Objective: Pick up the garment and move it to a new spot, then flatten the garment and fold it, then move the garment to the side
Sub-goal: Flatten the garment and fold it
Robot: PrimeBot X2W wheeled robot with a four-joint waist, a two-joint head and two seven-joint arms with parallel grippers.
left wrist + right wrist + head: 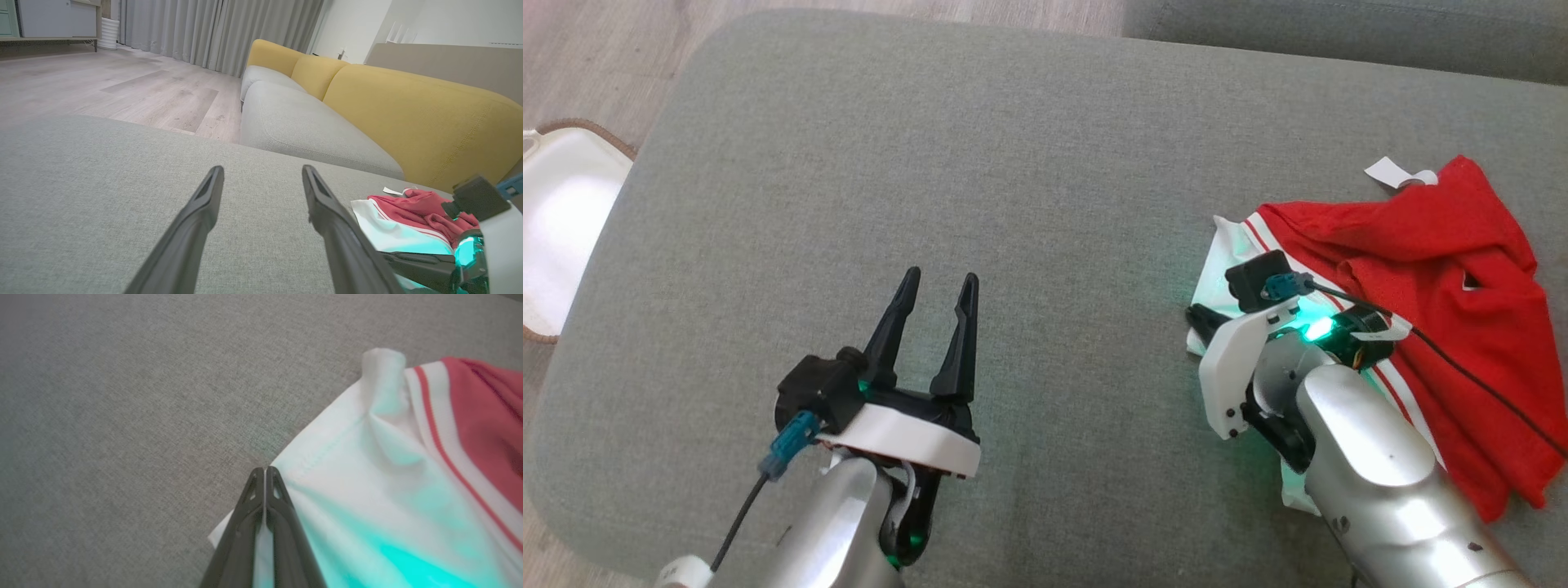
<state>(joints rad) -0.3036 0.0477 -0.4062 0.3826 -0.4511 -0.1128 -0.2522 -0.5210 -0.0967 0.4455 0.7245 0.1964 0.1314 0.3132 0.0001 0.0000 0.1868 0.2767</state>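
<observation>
Right fingers pinched shut on the white hem of the red-and-white garment, right side of frame. Meanwhile left fingers are spread wide over the grey cushion. White tag, print unreadable. Yellow sofa, wood floor behind.

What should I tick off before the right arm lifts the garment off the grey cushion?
1. Right end effector shut on the garment: ok; white cloth shows between its fingers.
2. Depth of that grip: cannot tell; the tips meet right at the white edge.
3. Left end effector open and apart from the garment: ok.
4. Bare cushion to the left for a new spot: ok.
5. Right arm's cable away from the cloth: not ok; it crosses over the red part.
</observation>
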